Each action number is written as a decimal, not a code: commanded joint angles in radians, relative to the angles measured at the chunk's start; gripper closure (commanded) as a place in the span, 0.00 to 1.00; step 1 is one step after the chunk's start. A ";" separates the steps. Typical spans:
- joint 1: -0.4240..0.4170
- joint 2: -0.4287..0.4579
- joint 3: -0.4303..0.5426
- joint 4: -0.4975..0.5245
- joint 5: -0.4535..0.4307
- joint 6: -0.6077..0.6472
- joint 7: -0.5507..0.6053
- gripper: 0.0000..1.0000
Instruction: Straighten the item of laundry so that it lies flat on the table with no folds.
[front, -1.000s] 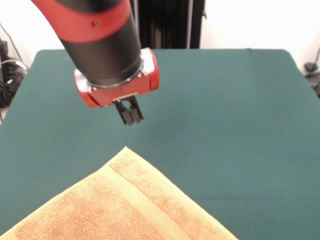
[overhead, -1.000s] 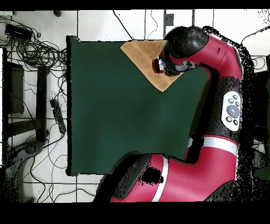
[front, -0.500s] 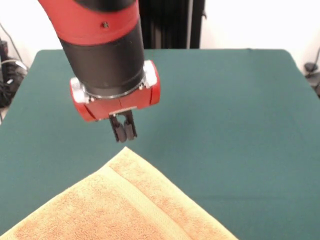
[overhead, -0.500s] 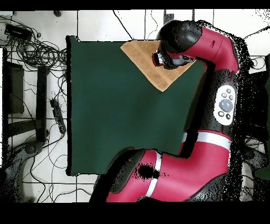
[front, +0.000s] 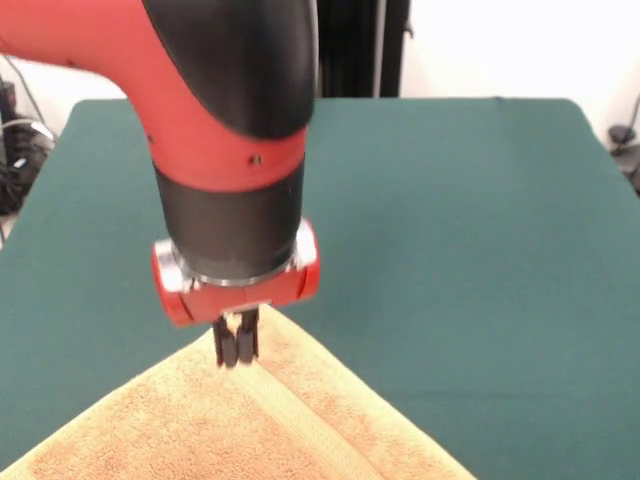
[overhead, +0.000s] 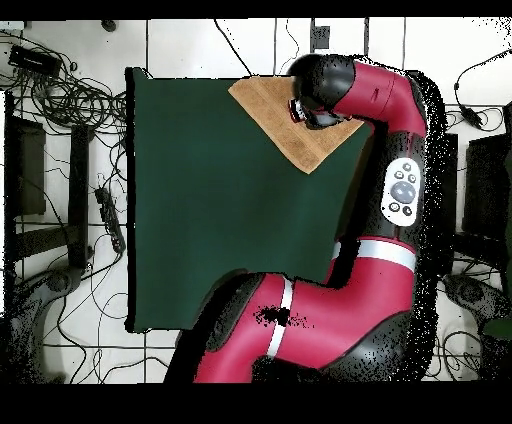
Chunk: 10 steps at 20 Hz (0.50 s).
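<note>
Lowered since before, closed jaws (front: 237, 350) hang over towel (front: 250, 420) corner.

Tool (front: 237, 347) fingers pressed together, over towel (front: 250, 420) corner on green table (front: 450, 230).

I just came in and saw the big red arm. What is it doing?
The robot arm is working on an orange-tan towel lying on the green table. Its gripper hangs over the towel's corner with the fingers close together, holding nothing. The towel looks mostly flat, with one end reaching the table's edge.
</note>
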 joint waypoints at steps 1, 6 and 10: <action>0.039 0.072 0.033 0.048 -0.032 -0.115 0.265 1.00; 0.046 0.086 0.021 0.049 -0.020 -0.145 0.274 1.00; 0.051 0.114 0.016 0.039 -0.011 -0.128 0.269 1.00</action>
